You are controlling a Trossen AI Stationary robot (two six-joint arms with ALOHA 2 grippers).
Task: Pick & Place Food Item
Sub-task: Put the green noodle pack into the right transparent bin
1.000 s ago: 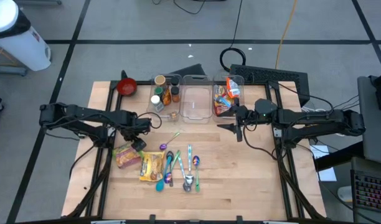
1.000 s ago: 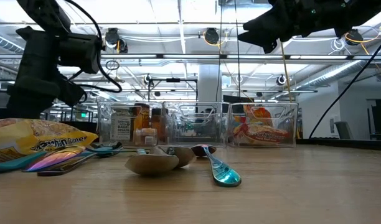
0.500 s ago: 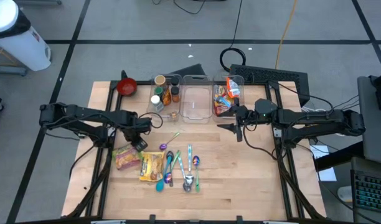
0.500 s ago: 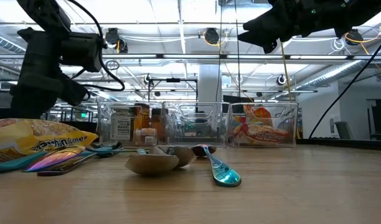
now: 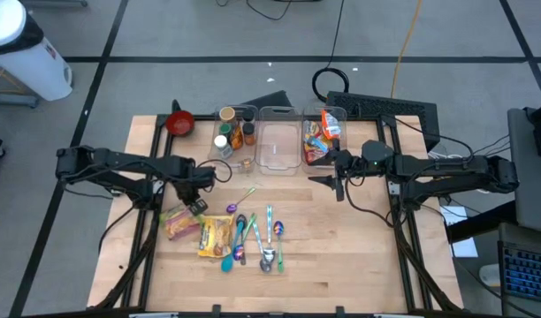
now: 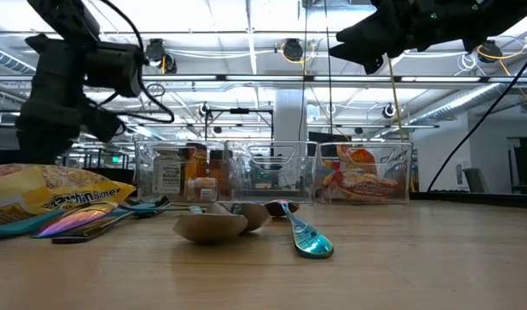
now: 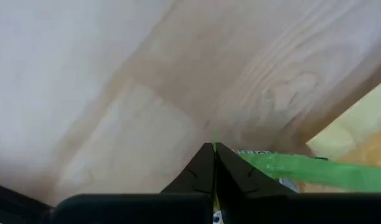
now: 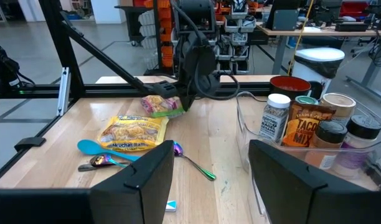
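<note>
Overhead and tabletop-level views, both over the wooden table (image 5: 341, 256).

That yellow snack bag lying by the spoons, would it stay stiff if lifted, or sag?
The yellow snack bag would probably sag and crinkle: it looks like thin, wrinkled film. It is likely light, lying flat rather than bulging. Its glossy surface may be slippery.

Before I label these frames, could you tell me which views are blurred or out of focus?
Left wrist view: blurred throughout, table grain soft. Low view: near blue spoon soft, bins sharper. High and right wrist views: sharp.
</note>
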